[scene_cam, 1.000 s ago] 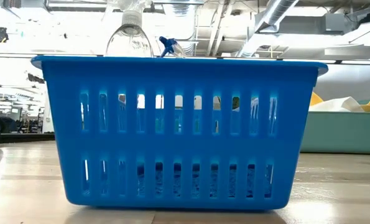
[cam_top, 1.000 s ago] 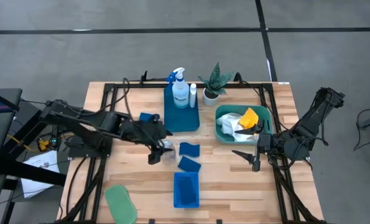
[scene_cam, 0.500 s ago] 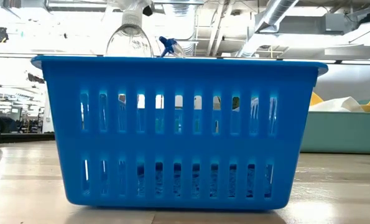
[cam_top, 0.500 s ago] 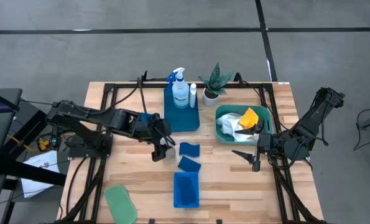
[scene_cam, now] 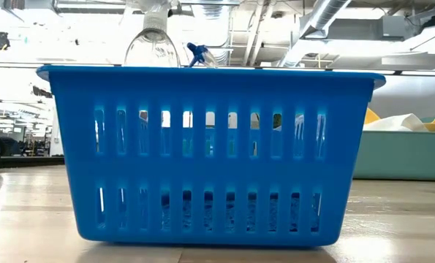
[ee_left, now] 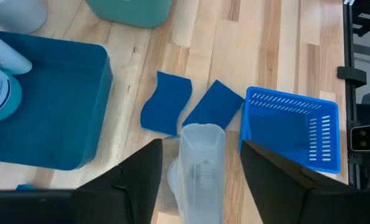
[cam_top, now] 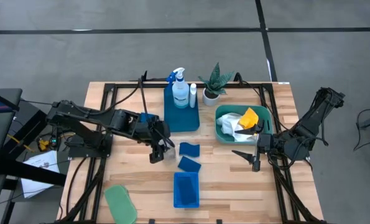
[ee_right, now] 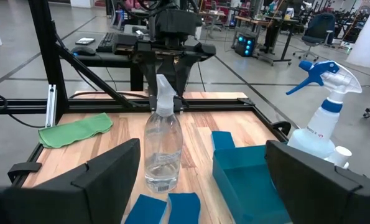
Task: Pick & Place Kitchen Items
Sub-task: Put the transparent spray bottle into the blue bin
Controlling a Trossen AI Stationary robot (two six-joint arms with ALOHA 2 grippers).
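Left tool (ee_left: pixel 199 171) closer around clear bottle (ee_right: pixel 162 146)

The pale wooden worktop (cam_top: pixel 234 180) is lit evenly and brightly from overhead; only short, soft shadows are cast beneath the arms and things. No strong glare is seen on the wood from above. In the low view, the ceiling and windows behind the slotted blue plastic basket (scene_cam: pixel 210 153) are blown out to white, and the worktop near the camera is blurred. In the left wrist view, the clear plastic bottle (ee_left: pixel 201 168) is rendered soft. The room beyond is kept reasonably sharp in the right wrist view.
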